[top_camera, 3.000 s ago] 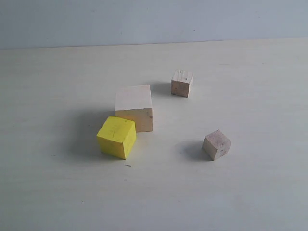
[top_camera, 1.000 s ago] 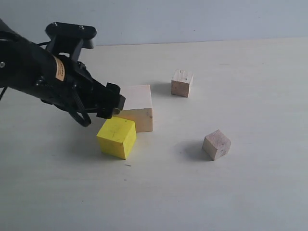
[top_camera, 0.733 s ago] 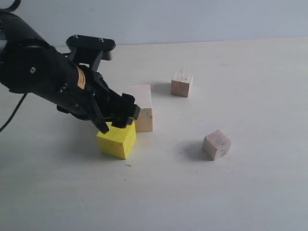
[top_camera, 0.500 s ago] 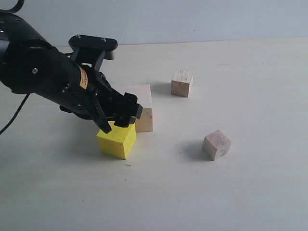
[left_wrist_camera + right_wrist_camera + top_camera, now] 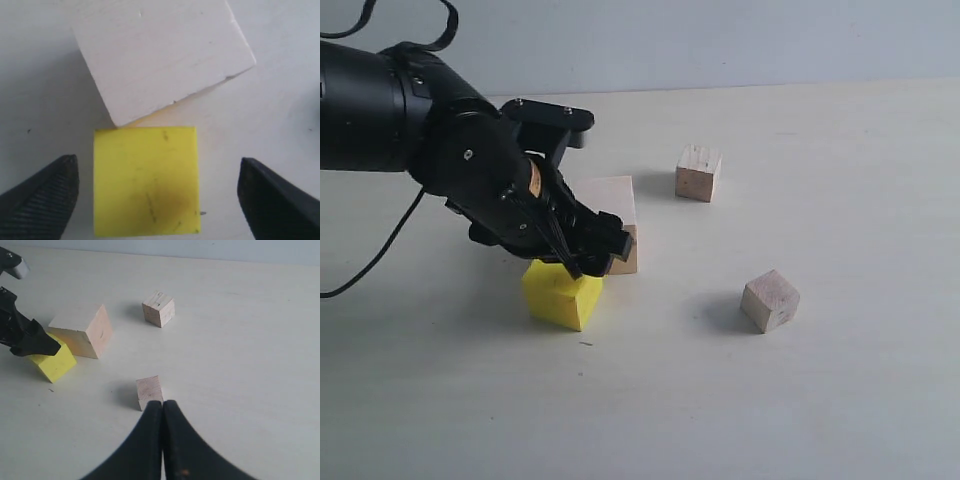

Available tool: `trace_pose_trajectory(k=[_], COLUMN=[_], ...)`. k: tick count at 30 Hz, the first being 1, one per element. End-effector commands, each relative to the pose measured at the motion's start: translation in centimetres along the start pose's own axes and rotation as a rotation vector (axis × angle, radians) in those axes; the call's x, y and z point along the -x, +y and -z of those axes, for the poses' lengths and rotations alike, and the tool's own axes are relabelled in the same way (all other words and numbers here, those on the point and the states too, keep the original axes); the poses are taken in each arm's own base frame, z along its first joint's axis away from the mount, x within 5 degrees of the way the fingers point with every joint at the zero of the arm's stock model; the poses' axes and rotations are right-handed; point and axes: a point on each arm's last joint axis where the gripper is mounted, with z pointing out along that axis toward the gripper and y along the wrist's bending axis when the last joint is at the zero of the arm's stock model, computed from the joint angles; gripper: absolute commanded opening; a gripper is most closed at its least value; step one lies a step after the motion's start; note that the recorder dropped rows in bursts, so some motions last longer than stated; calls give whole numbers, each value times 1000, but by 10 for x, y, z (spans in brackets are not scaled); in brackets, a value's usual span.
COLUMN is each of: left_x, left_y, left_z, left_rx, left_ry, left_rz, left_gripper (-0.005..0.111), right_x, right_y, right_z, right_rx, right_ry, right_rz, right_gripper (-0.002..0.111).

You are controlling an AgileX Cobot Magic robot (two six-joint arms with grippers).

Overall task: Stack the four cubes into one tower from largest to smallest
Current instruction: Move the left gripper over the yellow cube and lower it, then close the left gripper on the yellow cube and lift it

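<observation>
The yellow cube (image 5: 560, 297) rests on the table, touching a corner of the large pale wooden cube (image 5: 612, 212) behind it. My left gripper (image 5: 582, 262) hangs open right over the yellow cube (image 5: 145, 180), one finger on either side, both clear of it. The pale cube (image 5: 160, 52) lies just beyond. One small wooden cube (image 5: 698, 172) sits at the back, the other (image 5: 770, 299) at the right front. My right gripper (image 5: 162, 404) is shut on nothing, held high, with the nearer small cube (image 5: 149, 391) just past its tips. It is out of the exterior view.
The pale table (image 5: 820, 400) ends at a grey wall (image 5: 720, 40) behind. The left arm's black body (image 5: 410, 130) and its cable cover the left part of the table.
The left arm came in from the left, swung over the yellow cube and lowered onto it. None of the cubes has moved.
</observation>
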Motion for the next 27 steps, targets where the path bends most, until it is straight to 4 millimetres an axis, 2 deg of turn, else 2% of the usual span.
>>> trace_pose_trajectory(k=[1, 16, 19, 21, 23, 26, 27], left_x=[-1, -6, -4, -4, -5, -9, -10], left_y=[-2, -1, -2, -2, -2, 0, 2], left_z=[-10, -36, -36, -36, -36, -35, -34], left_rx=[11, 31, 23, 23, 29, 47, 62], left_ry=[30, 68, 52, 52, 63, 99, 117], left_rz=[-17, -43, -37, -35, -35, -36, -50], left_gripper=[83, 83, 78, 65, 45, 0, 2], right_x=[-1, -1, -1, -2, -2, -3, -3], right_y=[0, 0, 0, 0, 0, -1, -1], right_z=[0, 0, 1, 1, 1, 1, 1], right_rx=[-2, -2, -1, -2, -2, -4, -4], right_ry=[-4, -4, -8, -8, -4, 3, 3], right_rz=[-11, -9, -9, -9, -9, -9, -9], right_gripper=[0, 0, 0, 0, 0, 0, 0])
